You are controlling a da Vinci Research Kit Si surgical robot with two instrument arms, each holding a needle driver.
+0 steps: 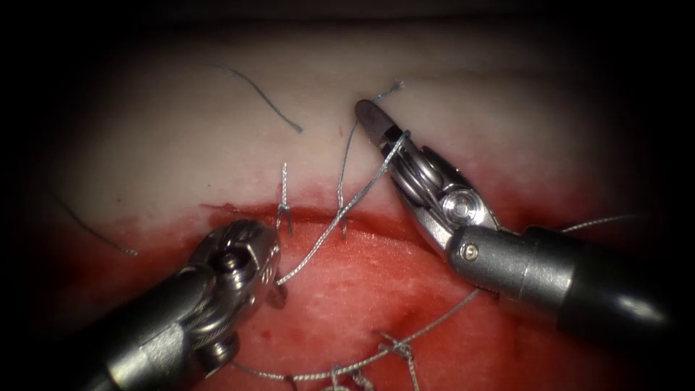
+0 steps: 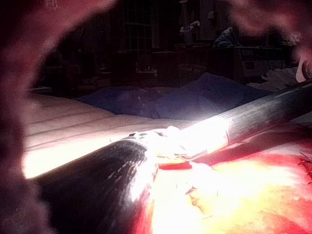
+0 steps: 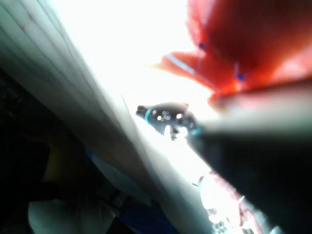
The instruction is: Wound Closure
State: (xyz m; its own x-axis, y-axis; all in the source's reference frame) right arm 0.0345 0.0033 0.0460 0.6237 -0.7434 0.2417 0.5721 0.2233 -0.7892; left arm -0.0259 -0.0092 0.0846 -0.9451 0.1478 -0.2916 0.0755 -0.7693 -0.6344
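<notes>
The tissue (image 1: pixel 217 137) is big, soft and wet, pale at the back and red in front. I think it tears if I tug hard. The cut (image 1: pixel 376 223) runs across it. My right tool (image 1: pixel 371 119) is over the pale part, jaws pressed together, with thread (image 1: pixel 340 221) draped round them. My left tool (image 1: pixel 274 279) sits at the cut's left end; I cannot tell its jaws. The thread is thin, light and floppy. I would pinch it well away from the stitch. I cannot find the needle.
</notes>
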